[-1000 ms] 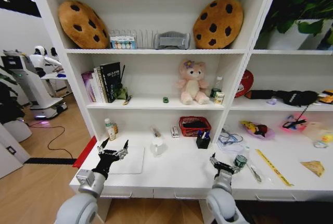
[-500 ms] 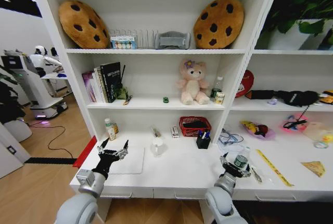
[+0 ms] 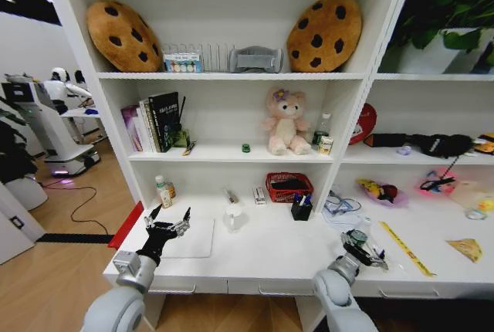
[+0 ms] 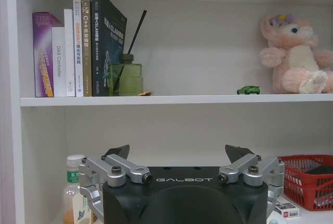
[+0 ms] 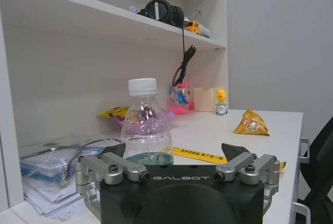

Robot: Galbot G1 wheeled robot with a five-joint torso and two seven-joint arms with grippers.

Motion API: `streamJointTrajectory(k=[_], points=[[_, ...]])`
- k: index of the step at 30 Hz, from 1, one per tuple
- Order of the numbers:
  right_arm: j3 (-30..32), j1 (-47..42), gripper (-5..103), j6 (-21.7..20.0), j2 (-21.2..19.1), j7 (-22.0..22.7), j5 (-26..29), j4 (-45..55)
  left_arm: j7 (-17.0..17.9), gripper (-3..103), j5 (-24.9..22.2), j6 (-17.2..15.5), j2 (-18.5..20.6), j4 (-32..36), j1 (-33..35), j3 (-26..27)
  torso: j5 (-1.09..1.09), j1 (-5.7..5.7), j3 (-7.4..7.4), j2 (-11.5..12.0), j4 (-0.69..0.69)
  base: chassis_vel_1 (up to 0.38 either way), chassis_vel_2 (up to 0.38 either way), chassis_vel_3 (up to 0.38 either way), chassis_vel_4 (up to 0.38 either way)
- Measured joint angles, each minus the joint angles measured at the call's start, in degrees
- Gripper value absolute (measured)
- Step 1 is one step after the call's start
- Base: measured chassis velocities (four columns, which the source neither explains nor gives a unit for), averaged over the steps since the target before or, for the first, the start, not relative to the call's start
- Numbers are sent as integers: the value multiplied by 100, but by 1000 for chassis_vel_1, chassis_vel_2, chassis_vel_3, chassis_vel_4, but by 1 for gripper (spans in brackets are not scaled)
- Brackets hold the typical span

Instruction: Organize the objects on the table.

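While right hand [image 3: 360, 245] swings rightward along surface [image 3: 262, 259] since a second ago, fingers spread, holding nothing, clear bottle [image 5: 147, 125] stands just ahead, between them (approach underway, judging by alignment). Left hand [image 3: 168, 222] idles spread above flat white board [image 3: 189, 238].

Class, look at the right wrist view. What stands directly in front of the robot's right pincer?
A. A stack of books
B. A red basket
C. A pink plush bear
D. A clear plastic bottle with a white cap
D: the clear plastic bottle with a white cap stands upright on the white desk just ahead of the right pincer, whose fingers are spread open on either side of it.
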State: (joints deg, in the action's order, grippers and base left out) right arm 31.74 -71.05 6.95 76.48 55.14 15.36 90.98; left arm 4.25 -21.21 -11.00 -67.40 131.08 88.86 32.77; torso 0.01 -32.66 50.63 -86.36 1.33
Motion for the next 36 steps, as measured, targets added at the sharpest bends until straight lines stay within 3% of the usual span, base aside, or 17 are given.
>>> streamJointTrajectory(k=[9, 18, 36], points=[[362, 186, 100, -140, -135, -464, 482, -171, 0, 100, 0, 0, 0, 0, 0, 0, 0, 0, 0, 0, 0, 0, 0, 0, 0], [350, 313, 100, -151, -146, -804, 595, -275, 0, 100, 0, 1, 0, 0, 0, 0, 0, 0, 0, 0, 0, 0, 0, 0, 0], [476, 525, 100, -139, -180, -852, 670, -645, 0, 100, 0, 1, 0, 0, 0, 0, 0, 0, 0, 0, 0, 0, 0, 0, 0]])
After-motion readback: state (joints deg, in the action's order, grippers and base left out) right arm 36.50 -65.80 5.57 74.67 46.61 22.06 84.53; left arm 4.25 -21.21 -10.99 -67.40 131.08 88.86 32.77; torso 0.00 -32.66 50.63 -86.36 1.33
